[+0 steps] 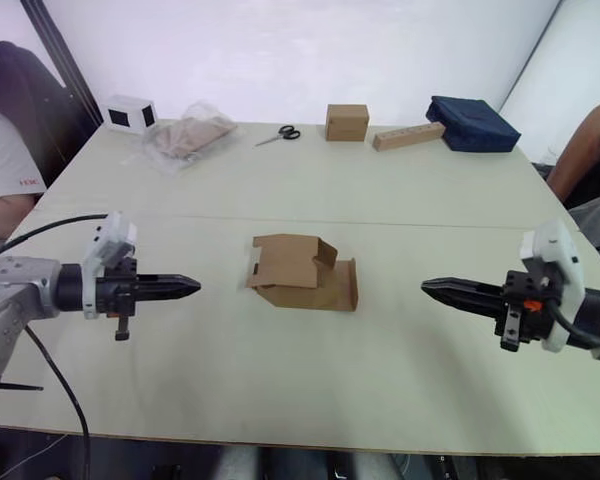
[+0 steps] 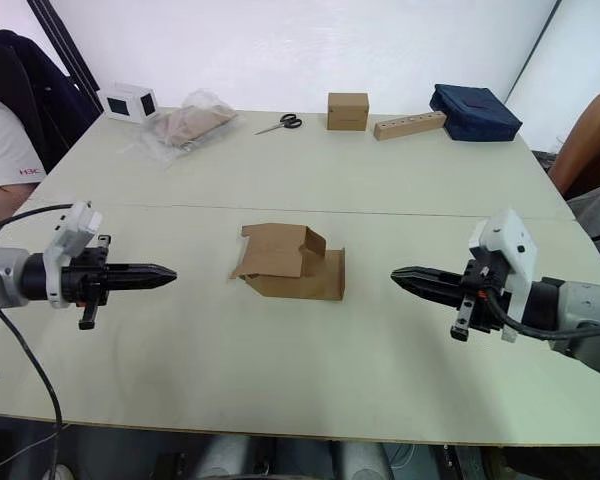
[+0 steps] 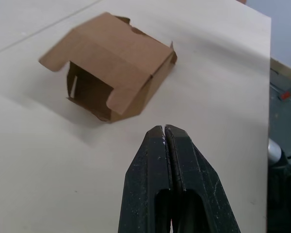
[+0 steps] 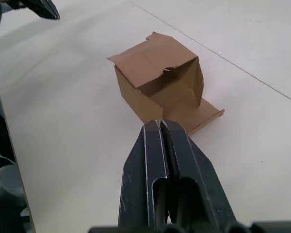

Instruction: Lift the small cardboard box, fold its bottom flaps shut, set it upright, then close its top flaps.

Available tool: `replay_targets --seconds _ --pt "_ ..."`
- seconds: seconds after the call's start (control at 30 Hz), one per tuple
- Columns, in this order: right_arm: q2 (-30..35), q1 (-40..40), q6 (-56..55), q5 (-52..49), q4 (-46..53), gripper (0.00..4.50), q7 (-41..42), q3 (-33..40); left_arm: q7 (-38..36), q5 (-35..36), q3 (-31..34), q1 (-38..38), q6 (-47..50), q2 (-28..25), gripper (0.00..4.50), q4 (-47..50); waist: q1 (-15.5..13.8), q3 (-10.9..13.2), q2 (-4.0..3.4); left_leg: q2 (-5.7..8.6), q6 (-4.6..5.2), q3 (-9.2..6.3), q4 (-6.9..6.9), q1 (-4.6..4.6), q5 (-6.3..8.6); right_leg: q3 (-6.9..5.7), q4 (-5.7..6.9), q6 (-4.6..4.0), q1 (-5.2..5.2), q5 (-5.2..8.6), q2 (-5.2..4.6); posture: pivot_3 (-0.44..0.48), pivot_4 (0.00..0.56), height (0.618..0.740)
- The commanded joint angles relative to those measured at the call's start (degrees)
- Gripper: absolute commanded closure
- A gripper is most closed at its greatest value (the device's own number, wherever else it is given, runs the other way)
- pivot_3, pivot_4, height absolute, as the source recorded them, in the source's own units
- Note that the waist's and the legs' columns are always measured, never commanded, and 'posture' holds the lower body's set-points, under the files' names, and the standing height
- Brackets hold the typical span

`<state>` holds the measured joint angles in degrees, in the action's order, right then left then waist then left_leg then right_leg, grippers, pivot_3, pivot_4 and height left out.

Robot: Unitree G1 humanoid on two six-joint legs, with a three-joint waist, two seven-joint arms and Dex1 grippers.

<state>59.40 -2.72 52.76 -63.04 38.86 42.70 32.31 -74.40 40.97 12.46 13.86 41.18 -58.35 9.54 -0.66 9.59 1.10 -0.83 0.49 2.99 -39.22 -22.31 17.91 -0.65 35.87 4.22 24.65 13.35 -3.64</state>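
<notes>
The surface [image 1: 400,380] was a pale beige top with a seam running across it, set against a white wall. A person sat at each side edge. Along the far edge, well beyond both pincers, stood a white device [image 1: 129,113], a clear plastic bag [image 1: 187,137], scissors [image 1: 279,134], a neat cardboard cube [image 1: 347,122], a tan wooden block [image 1: 408,136] and a dark blue bag [image 1: 471,124].

The small cardboard box [image 1: 302,274] lay on its side on the surface, between the two pincers and apart from both. It was plain brown corrugated card, its flaps loose: one flap lay flat on the surface on the side toward the right pincer [image 1: 428,287], and the flaps toward the left pincer [image 1: 193,286] stuck outward. The inside showed as a hollow in the right wrist view.

Both pincers hovered above the surface, tips pointing inward at the box. Each had its two black fingers pressed together, empty.
</notes>
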Motion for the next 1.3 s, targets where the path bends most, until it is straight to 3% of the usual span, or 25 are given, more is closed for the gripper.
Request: replay_targets --seconds 0.03,0.23,0.8,0.9,1.07,1.23,1.3 --pt "1.4 0.5 0.0 -1.3 1.0 4.50 0.5 2.5 -1.0 2.1 3.3 0.0 0.6 -1.1 4.48 0.1 0.0 0.0 0.00 0.00 0.00 0.00 0.00 0.00 0.00 0.00 0.00 0.00 0.00 0.00 0.00 0.000 0.150 0.740" --pt "1.6 0.7 -0.1 -1.3 1.0 4.50 0.4 1.8 -1.9 1.8 3.7 -1.3 0.7 -2.8 4.48 0.6 0.0 0.0 0.00 0.00 0.00 0.00 0.00 0.00 0.00 0.00 0.00 0.00 0.00 0.00 0.00 0.000 0.150 0.740" --pt "1.4 1.9 -0.1 -1.8 1.5 4.50 -0.5 -0.1 2.3 1.3 1.7 4.2 6.0 -3.0 4.48 -1.2 0.0 0.0 0.00 0.01 0.00 0.01 0.00 0.00 0.00 0.00 0.01 0.00 0.00 0.00 0.06 0.000 0.150 0.740" --pt "1.0 2.6 -0.6 -1.8 2.2 4.50 -0.8 -1.6 5.0 0.8 -0.2 7.1 7.3 -0.8 3.90 -2.5 -0.1 0.0 0.01 0.01 0.00 0.01 0.00 0.00 0.00 0.00 0.02 0.00 0.00 0.00 0.07 0.000 0.150 0.740" --pt "0.8 4.3 -1.4 -0.2 2.0 4.50 -0.7 -4.5 7.1 1.9 -4.9 14.3 14.9 3.6 1.97 -10.2 0.0 0.0 0.02 0.06 -0.01 0.00 -0.03 0.02 -0.01 0.00 0.06 0.02 -0.04 -0.01 0.10 0.000 0.150 0.740" --pt "-0.1 5.8 -2.6 0.8 2.8 4.50 -1.3 -7.7 5.4 2.4 -9.2 22.8 24.3 9.6 0.07 -24.9 0.0 0.0 0.06 0.10 -0.01 0.00 -0.07 0.03 -0.02 -0.01 0.16 0.16 -0.02 -0.07 0.17 0.000 0.150 0.740" --pt "-0.6 6.5 -2.8 0.9 3.0 4.50 -2.2 -8.6 5.3 1.9 -10.4 26.6 27.2 12.9 0.03 -31.8 0.0 0.0 0.07 0.10 0.00 -0.01 -0.08 0.01 -0.02 -0.02 0.16 0.17 -0.01 -0.08 0.18 0.000 0.150 0.740"
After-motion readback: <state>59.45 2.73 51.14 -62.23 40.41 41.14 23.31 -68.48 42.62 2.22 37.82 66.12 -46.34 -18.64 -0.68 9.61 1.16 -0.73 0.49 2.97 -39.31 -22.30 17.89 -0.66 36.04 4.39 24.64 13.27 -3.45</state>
